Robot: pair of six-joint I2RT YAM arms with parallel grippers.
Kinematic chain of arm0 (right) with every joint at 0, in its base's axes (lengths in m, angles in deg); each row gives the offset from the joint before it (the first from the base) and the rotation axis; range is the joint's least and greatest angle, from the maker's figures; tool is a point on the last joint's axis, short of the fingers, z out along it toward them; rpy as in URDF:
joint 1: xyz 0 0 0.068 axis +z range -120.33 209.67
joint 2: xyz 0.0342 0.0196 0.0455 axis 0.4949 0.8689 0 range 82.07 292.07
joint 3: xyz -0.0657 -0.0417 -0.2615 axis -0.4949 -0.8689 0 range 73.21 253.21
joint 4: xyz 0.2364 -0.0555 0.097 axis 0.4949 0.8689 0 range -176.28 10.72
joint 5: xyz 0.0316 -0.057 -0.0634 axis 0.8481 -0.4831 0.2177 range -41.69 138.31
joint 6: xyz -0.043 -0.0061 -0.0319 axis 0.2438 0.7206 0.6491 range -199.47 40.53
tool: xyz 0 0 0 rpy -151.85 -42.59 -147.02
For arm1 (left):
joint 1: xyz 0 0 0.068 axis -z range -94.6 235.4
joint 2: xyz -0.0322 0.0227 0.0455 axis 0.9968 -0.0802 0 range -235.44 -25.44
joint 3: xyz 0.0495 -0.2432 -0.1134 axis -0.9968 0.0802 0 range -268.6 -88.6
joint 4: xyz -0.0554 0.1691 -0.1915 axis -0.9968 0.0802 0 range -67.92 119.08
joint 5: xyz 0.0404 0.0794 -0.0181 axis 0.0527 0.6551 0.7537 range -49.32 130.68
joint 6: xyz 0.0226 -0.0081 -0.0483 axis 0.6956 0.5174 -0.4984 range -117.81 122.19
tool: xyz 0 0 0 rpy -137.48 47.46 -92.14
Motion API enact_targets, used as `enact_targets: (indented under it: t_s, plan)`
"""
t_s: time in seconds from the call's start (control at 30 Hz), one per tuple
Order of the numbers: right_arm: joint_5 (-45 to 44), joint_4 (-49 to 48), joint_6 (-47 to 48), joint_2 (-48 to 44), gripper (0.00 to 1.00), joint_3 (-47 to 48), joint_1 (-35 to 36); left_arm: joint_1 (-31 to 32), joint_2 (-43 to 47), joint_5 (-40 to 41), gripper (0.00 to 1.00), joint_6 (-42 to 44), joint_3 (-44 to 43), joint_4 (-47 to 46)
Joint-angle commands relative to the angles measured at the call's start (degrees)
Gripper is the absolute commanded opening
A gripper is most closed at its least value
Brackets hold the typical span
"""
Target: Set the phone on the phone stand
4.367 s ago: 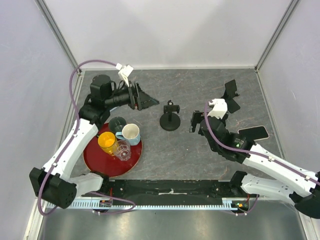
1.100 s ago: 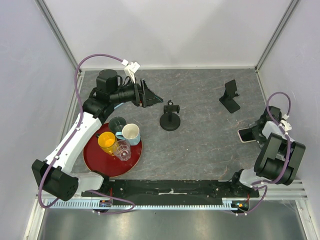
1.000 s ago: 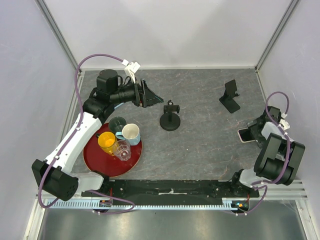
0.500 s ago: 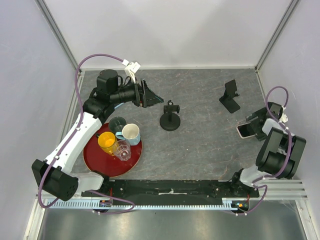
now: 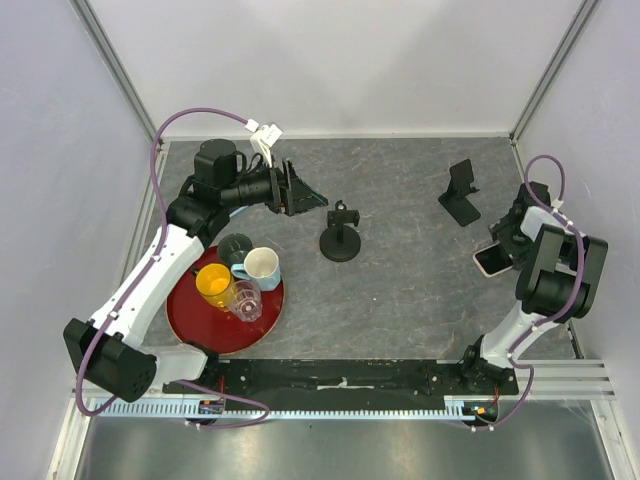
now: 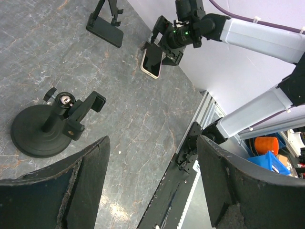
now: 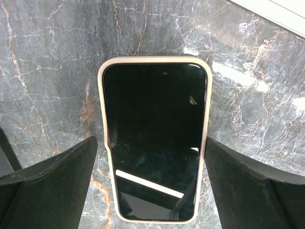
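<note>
The phone (image 5: 492,260), dark screen up in a cream case, lies flat on the grey table near the right wall. It fills the right wrist view, phone (image 7: 155,138). My right gripper (image 5: 508,242) is open over it, one finger on each side of the phone's lower half (image 7: 150,143); contact cannot be told. The black angled phone stand (image 5: 460,193) stands behind and left of the phone, also seen from the left wrist as phone stand (image 6: 106,21). My left gripper (image 5: 300,192) hangs open and empty at the back left (image 6: 152,140).
A round-based black clamp holder (image 5: 340,236) stands mid-table. A red tray (image 5: 190,322) at the front left carries a yellow cup (image 5: 213,283), a clear glass (image 5: 246,299), a white mug (image 5: 262,265) and a dark green cup (image 5: 236,246). The right wall is close to the phone.
My right wrist has swung from raised at the phone's left down to its right end, fingers now straddling it. The phone has barely shifted. The left arm has held still.
</note>
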Motion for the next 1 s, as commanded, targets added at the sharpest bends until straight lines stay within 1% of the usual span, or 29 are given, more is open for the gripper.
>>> enact_targets:
  t_s: [0.0, 0.1, 0.2, 0.4, 0.43, 0.5, 0.53, 0.57, 0.6, 0.63, 0.7, 0.73, 0.8, 0.83, 0.97]
  plan:
    - [-0.6, 3.4, -2.3, 4.8, 0.98, 0.8, 1.4, 0.4, 0.3, -1.5, 0.79, -1.1, 0.3, -2.0]
    - [-1.3, 3.3, -2.7, 4.5, 0.98, 0.3, 2.1, 0.4, 0.2, -1.5, 0.79, -1.1, 0.2, -1.9]
    - [-1.2, 2.9, -2.5, 4.6, 0.96, 0.1, 2.4, 0.4, 0.4, -1.5, 0.79, -1.0, 0.2, -1.9]
    - [0.5, 2.5, -3.3, 5.2, 0.84, -0.4, 2.5, 0.4, 0.2, -1.3, 0.79, -0.9, 0.3, -1.8]
    - [0.7, 1.8, -3.6, 4.5, 0.77, -0.9, 2.5, 0.4, 0.2, -1.3, 0.79, -0.9, 0.3, -1.8]
    - [0.5, 1.4, -3.9, 4.0, 0.7, -1.6, 2.7, 0.4, 0.1, -1.1, 0.79, -0.7, 0.2, -1.8]
    - [0.3, 1.1, -4.0, 3.3, 0.61, -1.8, 2.7, 0.4, 0.1, -1.1, 0.79, -0.7, 0.2, -1.6]
    - [0.0, 1.1, -4.0, 3.0, 0.59, -2.0, 2.8, 0.4, 0.0, -1.0, 0.79, -0.7, 0.2, -1.7]
    - [0.0, 0.7, -3.9, 2.5, 0.54, -2.5, 2.8, 0.4, 0.0, -1.0, 0.79, -0.7, 0.2, -1.5]
    - [0.1, -0.1, -3.2, 1.5, 0.42, -2.8, 2.8, 0.4, 0.0, -1.0, 0.79, -0.7, 0.2, -1.6]
    - [2.5, -1.3, -1.6, 0.2, 0.29, -3.8, 2.9, 0.4, 0.0, -0.9, 0.79, -0.6, 0.2, -1.4]
    - [3.0, -2.5, -0.2, -1.6, 0.19, -4.3, 2.9, 0.4, -0.1, -0.8, 0.79, -0.6, 0.2, -1.5]
    - [5.2, -4.6, 1.1, -4.1, 0.03, -6.6, 3.2, 0.4, -0.1, -0.5, 0.79, -0.3, 0.2, -1.3]
    - [5.9, -7.2, 2.6, -6.9, 0.0, -7.5, 3.3, 0.4, 0.0, -0.4, 0.79, -0.3, 0.2, -1.2]
    - [8.8, -11.9, 6.3, -14.9, 0.0, -12.8, 4.2, 0.6, -0.4, -0.1, 0.79, 0.0, 0.0, -0.8]
